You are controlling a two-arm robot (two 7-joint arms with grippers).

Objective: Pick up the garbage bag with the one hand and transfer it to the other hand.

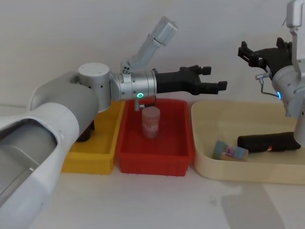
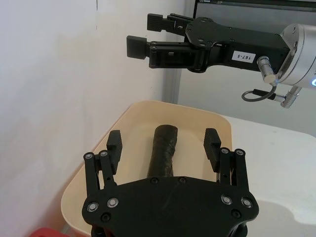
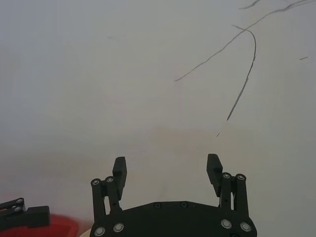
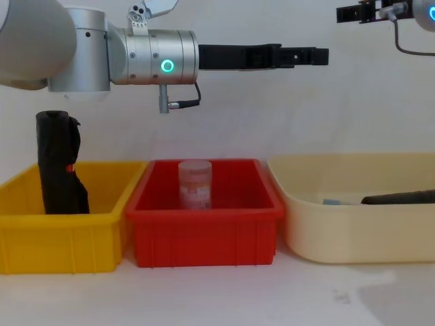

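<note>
**A:** Garbage bag [image 1: 269, 142] lying flat in the cream tub [image 1: 205, 157] on the right, next to a small colourful packet [image 1: 230, 151]. Nothing touching it yet. Looks like the very start, still the approach before pickup.

**B:** Agreed. Left end effector [image 1: 213, 78], the green-ring one, stretched out level, high above the red bin [image 1: 155, 160] with the clear jar [image 1: 151, 122] in it. Fingers spread wide, holding nothing. From the left wrist view, lined up pretty much along the garbage bag [image 2: 164, 150], roll sitting between the two fingertips but far beyond them.

**A:** Right end effector [image 1: 248, 53], blue ring, parked up high over the tub's far side, pointing back toward the left one. Also open and empty.

**B:** So probably next: drop the left one down into the tub, straddle the roll, close on it. Needs a decent descent plus clearing the tub rim. Could nudge that packet if sloppy.

**A:** Not to be mixed up with the lumpy black roll [image 4: 60, 163] standing in the yellow bin [image 4: 61, 248].
</note>
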